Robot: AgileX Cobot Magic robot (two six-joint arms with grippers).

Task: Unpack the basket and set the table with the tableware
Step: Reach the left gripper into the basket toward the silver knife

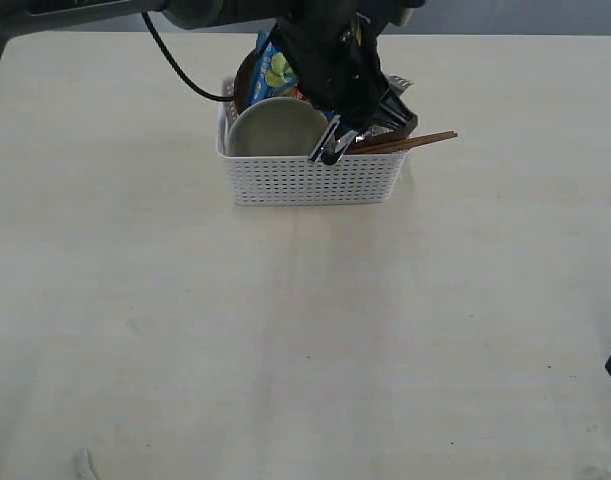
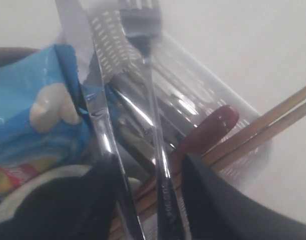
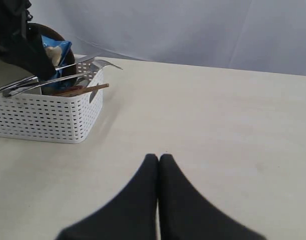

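I have the basket [image 1: 310,180] in the upper middle of the exterior frame, sitting on the pale surface [image 1: 305,330], with everything I can make out packed inside it. The cream bowl [image 1: 277,128] stands on edge against the left half. The brown plate [image 1: 247,80] and a blue chip bag [image 1: 275,65] are tucked behind it towards the upper edge of the frame. The chopsticks [image 1: 415,142] poke out over the basket's right rim, pointing to the right of the frame.

My left end effector [image 2: 147,200] is down over the right part of the basket. Its fingers stand apart, with the handles of the knife [image 2: 100,120] and fork [image 2: 147,75] running side by side through the gap. The dark pads sit just beside the steel on either side, and I cannot tell whether they actually press it. The fork's tines reach the far perforated wall. The red-brown spoon [image 2: 213,127] lies beneath the cutlery, just beside the chopsticks.

My right end effector [image 3: 159,165] is over bare surface, well apart from the basket, with its two fingers pressed together and nothing between them. From that wrist camera the knife and fork tips jut past the basket's rim (the left arm is the black shape over them).
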